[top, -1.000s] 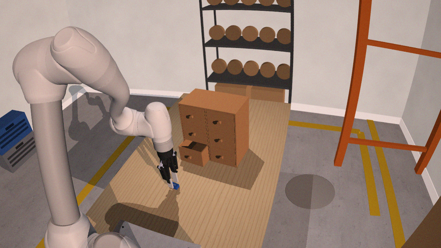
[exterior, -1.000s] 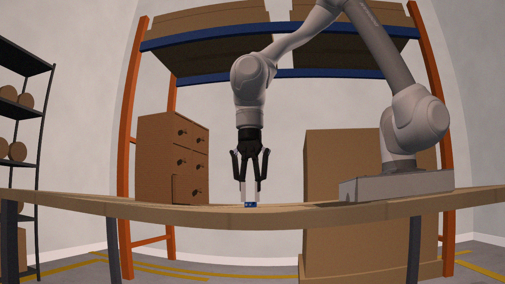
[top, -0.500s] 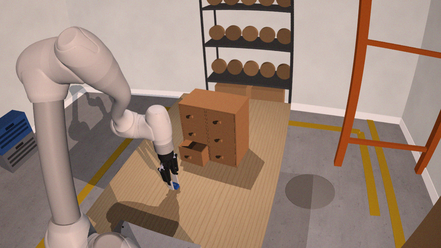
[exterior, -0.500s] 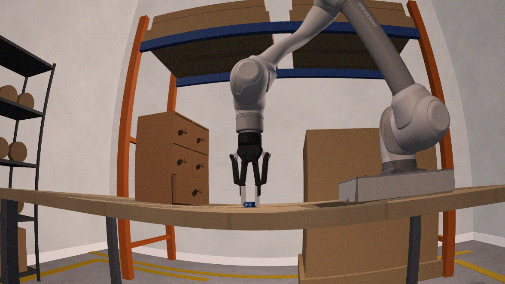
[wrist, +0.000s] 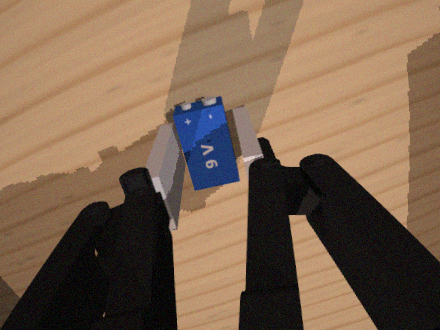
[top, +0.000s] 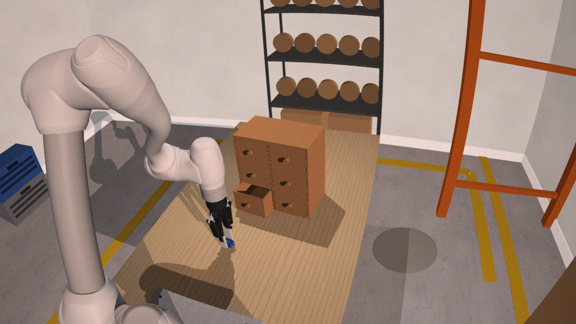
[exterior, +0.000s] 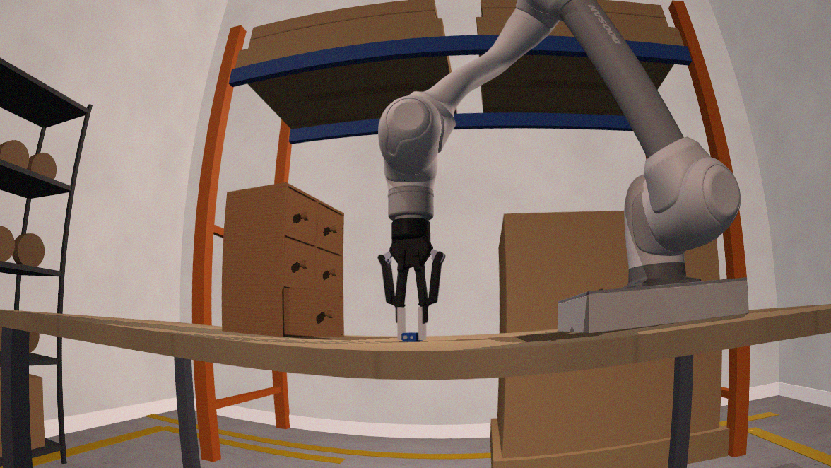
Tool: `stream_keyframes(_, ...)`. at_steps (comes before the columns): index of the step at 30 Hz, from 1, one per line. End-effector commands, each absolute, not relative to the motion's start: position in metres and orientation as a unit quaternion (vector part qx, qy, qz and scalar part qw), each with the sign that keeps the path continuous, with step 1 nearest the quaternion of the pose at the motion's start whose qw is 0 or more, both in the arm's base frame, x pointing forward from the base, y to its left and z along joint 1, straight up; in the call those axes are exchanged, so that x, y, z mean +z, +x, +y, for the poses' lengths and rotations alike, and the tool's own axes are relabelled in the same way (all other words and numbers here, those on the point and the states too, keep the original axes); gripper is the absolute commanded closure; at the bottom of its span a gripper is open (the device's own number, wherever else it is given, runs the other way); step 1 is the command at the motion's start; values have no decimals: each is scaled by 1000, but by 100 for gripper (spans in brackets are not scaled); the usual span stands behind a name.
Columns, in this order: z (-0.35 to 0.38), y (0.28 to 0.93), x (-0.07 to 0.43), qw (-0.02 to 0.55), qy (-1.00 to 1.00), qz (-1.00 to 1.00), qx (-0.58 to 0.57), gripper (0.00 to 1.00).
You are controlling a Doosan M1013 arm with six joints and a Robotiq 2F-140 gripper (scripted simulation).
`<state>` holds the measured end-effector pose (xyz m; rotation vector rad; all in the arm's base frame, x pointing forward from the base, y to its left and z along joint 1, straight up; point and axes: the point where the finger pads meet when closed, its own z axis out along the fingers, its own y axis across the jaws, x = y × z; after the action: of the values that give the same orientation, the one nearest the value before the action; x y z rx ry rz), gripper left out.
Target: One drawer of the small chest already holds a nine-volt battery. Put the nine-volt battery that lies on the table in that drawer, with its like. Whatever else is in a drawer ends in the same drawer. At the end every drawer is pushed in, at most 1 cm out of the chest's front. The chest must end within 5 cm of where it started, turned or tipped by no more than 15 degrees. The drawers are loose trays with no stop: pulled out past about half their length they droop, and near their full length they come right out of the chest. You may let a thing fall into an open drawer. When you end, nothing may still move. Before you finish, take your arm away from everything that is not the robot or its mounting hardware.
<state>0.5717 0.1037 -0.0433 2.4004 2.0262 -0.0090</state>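
Note:
The blue nine-volt battery (wrist: 206, 143) lies flat on the wooden table, terminals pointing away from me. My gripper (wrist: 208, 137) is down at table height with one finger pad on each side of it. The left pad is at the battery's edge and a small gap shows by the right pad, so the fingers are open around it. The battery also shows in the top view (top: 229, 242) and the exterior view (exterior: 410, 336). The small chest (top: 279, 165) stands behind, with its bottom left drawer (top: 252, 199) pulled partly out. I cannot see what is inside the drawer.
The chest's other drawers are pushed in. The arm's grey base plate (exterior: 651, 305) sits on the table's near end. A black rack with brown rolls (top: 324, 52) and an orange frame (top: 483, 120) stand beyond the table.

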Motion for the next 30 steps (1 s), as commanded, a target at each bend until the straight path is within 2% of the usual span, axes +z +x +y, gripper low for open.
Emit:
stream_keyframes(1,106,570,-45,-2,764,645,-2,86)
stream_keyframes(21,106,570,-43,-2,764,645,-2,86)
stream_keyframes(25,106,570,-34,-2,764,645,-2,86)
stream_keyframes(30,106,570,21,-2,764,645,-2,86)
